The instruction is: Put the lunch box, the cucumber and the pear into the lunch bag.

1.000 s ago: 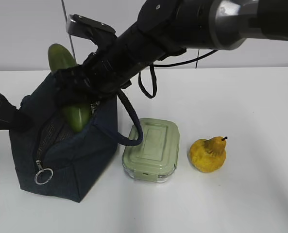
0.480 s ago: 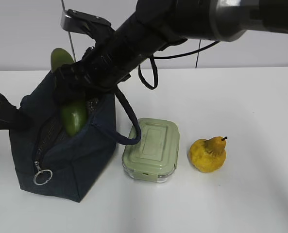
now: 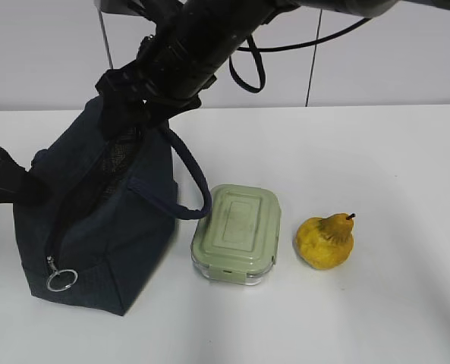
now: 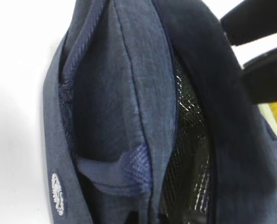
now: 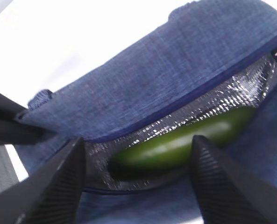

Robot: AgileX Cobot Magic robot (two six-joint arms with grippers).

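Bulky matte-black right arm (image 3: 187, 53), black cable (image 3: 243, 64) looping beneath, ribbed black fingers (image 5: 54, 186) on its tool

A white table (image 3: 376, 152) fills the lower part. Behind it stands a pale grey wall (image 3: 391, 61) with 2 thin dark vertical lines.

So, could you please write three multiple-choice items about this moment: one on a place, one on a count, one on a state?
1. Where is the cucumber?
A. beside the pear
B. inside the lunch bag
C. on the lunch box

2. How many task items lie on the table outside the bag?
A. one
B. two
C. three

3. How is the right gripper?
A. open
B. shut on the cucumber
C. shut on the handle

Answers: 1 B, the right wrist view shows it against the silver lining. 2 B, lunch box and pear. 3 A, its fingers stand apart above the cucumber.
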